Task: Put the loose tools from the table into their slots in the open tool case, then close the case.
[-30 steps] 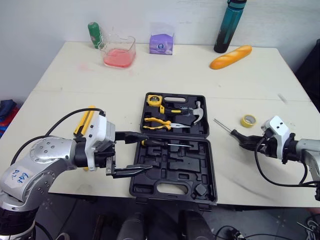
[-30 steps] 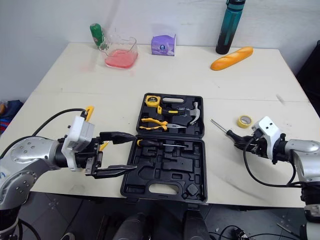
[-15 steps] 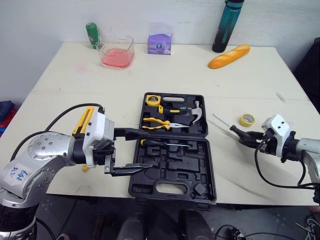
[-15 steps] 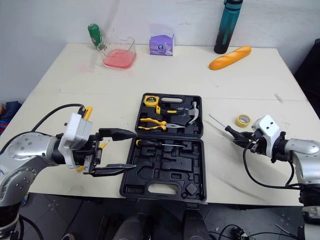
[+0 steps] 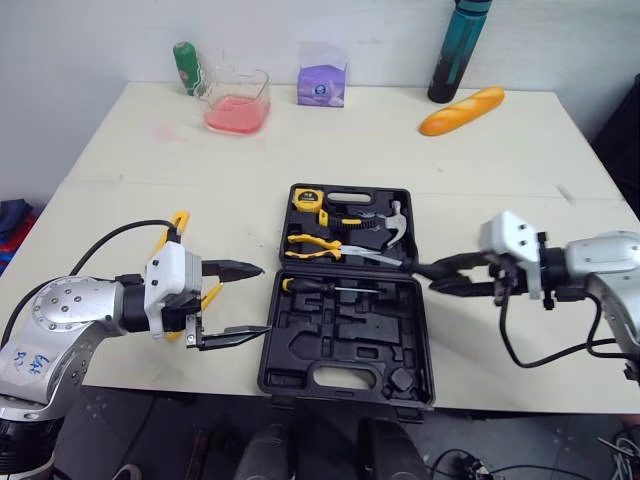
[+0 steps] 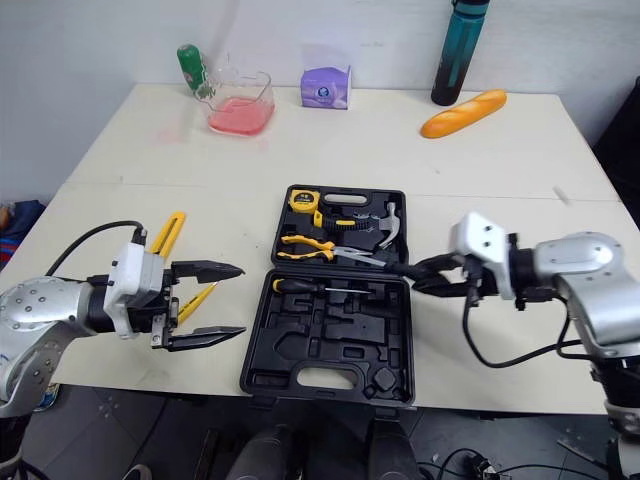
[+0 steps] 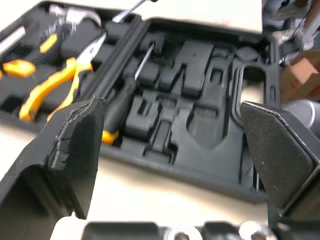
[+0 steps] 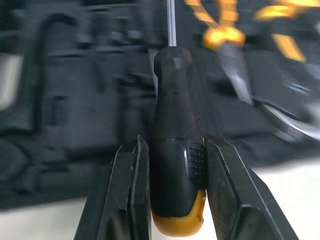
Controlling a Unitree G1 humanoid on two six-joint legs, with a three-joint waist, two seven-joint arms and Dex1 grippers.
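- Head views: the open tool case [image 5: 345, 290] lies at lower centre, its front rim close to the near table edge [image 5: 150, 372].
- The upper half of the case holds a tape measure [image 5: 307, 199], pliers [image 5: 315, 245] and a hammer [image 5: 395, 222]. A seated screwdriver [image 5: 330, 286] lies along the top of the lower half.
- The left gripper [image 5: 262, 298] hovers at lower left, just beside the case's left rim, with its fingers spread wide and nothing between them.
- A yellow loose tool [image 6: 166, 234] lies on the table behind the left gripper.
- The right gripper [image 5: 440, 276] is at centre right, at the case's right rim, clamped on the held screwdriver [image 6: 398, 267]. The tool points left over the case.
- A broad band of bare table separates the case from the far-edge items: green bottle [image 5: 186, 68], clear container [image 5: 238, 100], purple box [image 5: 322, 82], teal bottle [image 5: 459, 50] and bread loaf [image 5: 461, 112].
- The label on the purple box is too small to read.
- Left wrist view: both fingers [image 7: 75, 145] stand far apart, framing the case's moulded recesses. The seated screwdriver is at centre left and the pliers at upper left.
- Right wrist view: both fingers [image 8: 132, 200] press the held screwdriver's black, yellow-capped handle. Its shaft runs to the upper centre over the case.
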